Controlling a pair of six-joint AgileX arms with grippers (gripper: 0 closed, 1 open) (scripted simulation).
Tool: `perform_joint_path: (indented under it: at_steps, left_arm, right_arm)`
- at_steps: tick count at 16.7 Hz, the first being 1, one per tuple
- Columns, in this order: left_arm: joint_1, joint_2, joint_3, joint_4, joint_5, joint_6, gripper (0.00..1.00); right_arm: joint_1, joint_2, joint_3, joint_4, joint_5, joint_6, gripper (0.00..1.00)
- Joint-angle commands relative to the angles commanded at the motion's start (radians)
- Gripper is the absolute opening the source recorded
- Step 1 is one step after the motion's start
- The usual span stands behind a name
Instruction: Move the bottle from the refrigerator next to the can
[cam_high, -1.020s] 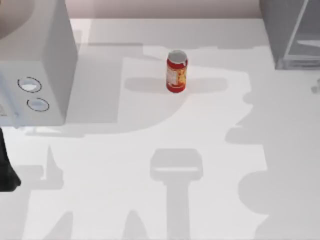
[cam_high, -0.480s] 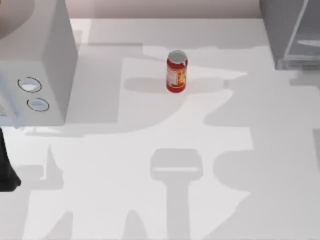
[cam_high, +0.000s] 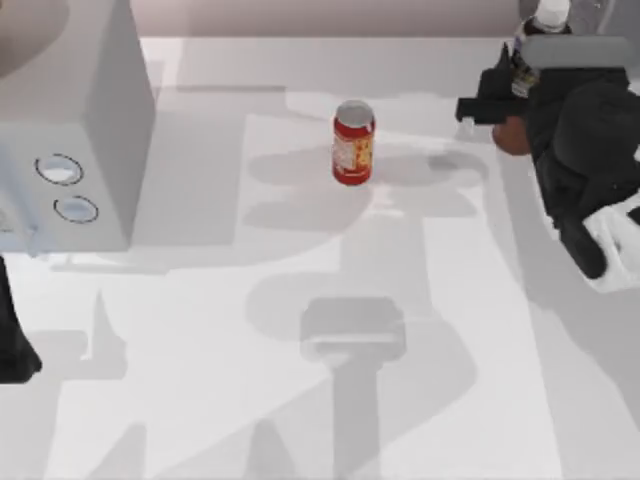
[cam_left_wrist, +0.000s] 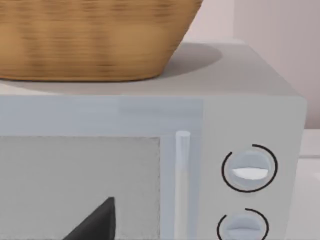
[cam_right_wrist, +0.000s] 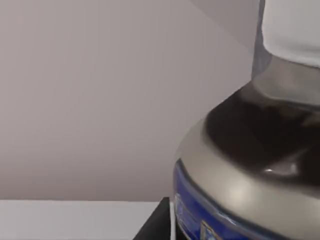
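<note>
- The right arm, absent from the top view half a second ago, is now reaching in over the tabletop's far right corner, carrying the bottle with it.
- The right hand is clenching around the bottle's body; the white cap is poking up near the far edge, and the right wrist view is showing the bottle's shoulder and blue label up close.
- I judge the bottle is already out of the refrigerator, so the carry toward the can is what is underway.
- The can is standing upright near the far edge, about midway along it, well apart from the bottle.
- Bare tabletop is lying open on both sides of the can, so there is room to set the bottle down on its right side without crossing over it.
- The white box with two dials is sitting at the far left corner, well clear of that path; a basket is resting on top of it.
- The left arm is staying parked at the left edge; I cannot tell the state of its hand.
</note>
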Motion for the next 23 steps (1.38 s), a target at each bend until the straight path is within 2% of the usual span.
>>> perform_joint_path:
  at_steps: [3, 13, 23]
  left_arm:
    - [0.0, 0.0, 0.0, 0.0, 0.0, 0.0, 1.0]
    - [0.0, 0.0, 0.0, 0.0, 0.0, 0.0, 1.0]
    - [0.0, 0.0, 0.0, 0.0, 0.0, 0.0, 1.0]
  right_arm:
    - [0.057, 0.028, 0.02, 0.011, 0.057, -0.002, 0.0]
    - [0.058, 0.028, 0.02, 0.011, 0.058, -0.002, 0.0]
    - [0.058, 0.028, 0.02, 0.011, 0.058, -0.002, 0.75]
